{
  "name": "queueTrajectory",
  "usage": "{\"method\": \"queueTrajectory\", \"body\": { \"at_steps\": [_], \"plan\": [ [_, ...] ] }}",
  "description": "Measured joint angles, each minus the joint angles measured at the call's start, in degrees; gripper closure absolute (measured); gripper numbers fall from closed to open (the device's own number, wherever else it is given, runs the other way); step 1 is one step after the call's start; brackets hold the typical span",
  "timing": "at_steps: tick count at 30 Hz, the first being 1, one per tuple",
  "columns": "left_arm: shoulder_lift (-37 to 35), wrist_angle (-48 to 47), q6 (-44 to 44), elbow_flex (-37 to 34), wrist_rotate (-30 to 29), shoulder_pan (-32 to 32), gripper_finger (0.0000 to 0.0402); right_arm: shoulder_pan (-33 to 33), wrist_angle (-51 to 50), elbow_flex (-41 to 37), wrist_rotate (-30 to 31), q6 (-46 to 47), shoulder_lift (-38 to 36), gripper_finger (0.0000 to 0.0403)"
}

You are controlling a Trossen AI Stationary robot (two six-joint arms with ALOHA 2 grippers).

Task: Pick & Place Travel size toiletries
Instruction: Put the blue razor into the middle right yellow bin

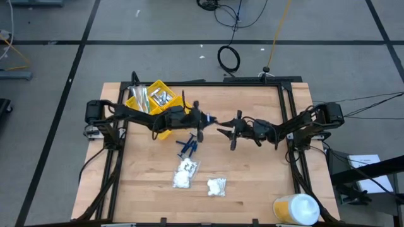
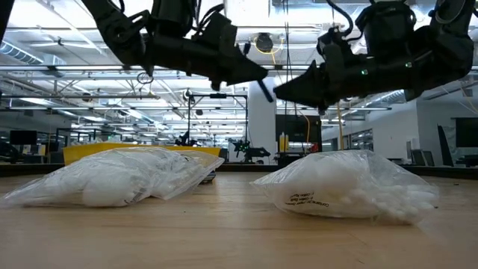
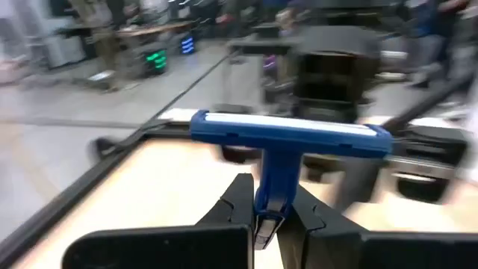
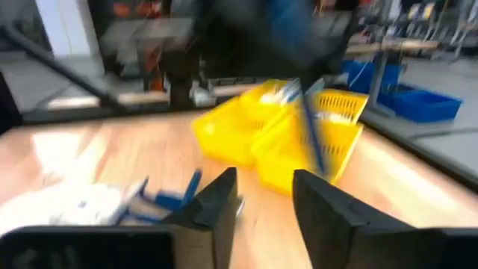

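My left gripper (image 3: 270,203) is above the table's middle (image 1: 203,120), shut on a blue T-shaped stick (image 3: 287,138). My right gripper (image 4: 265,187) is open just to its right (image 1: 228,131), facing it and touching nothing. More dark blue sticks (image 1: 187,146) lie flat on the table below them and show in the right wrist view (image 4: 166,198). Two clear bags of white fluffy lumps (image 1: 185,173) (image 1: 216,186) lie nearer the near edge. They fill the low view's foreground (image 2: 119,175) (image 2: 347,187). My left gripper pinches the blue stick by its slim stem (image 3: 272,190) between its two fingers (image 3: 239,205). The wide cross-bar head (image 3: 291,134) stands above the fingers, lying crosswise. The fingers point toward the table's right, and the stick is lifted clear of the table.
A yellow compartment tray (image 1: 151,101) with silvery packets sits at the far left, beside the left arm, and shows in the right wrist view (image 4: 284,138). A large white-and-yellow round container (image 1: 295,209) stands at the near right corner. Bare wood lies between the bags and the right arm.
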Motion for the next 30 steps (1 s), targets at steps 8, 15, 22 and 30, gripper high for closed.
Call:
{"method": "queueTrajectory", "body": {
  "at_steps": [8, 15, 22, 30],
  "plan": [
    [-8.25, -7.2, -1.56, -3.35, -7.73, 2.44, 0.0389, -0.18, -4.73, -0.02, -0.01, 0.22, 0.04, 0.0211],
    [-13.84, -5.49, -12.03, -14.58, -12.39, 9.33, 0.0385, -0.18, -5.12, -0.02, 0.13, 0.09, 0.04, 0.0183],
    [-14.96, -7.06, -25.73, -21.12, -13.33, 15.04, 0.0388, -0.71, -5.04, -0.02, 0.25, 0.35, 0.04, 0.0189],
    [-14.95, -16.02, -33.7, -21.22, -5.92, 17.18, 0.0352, -0.95, -5.04, -0.02, 0.19, 1.57, 0.04, 0.0194]
  ]
}}
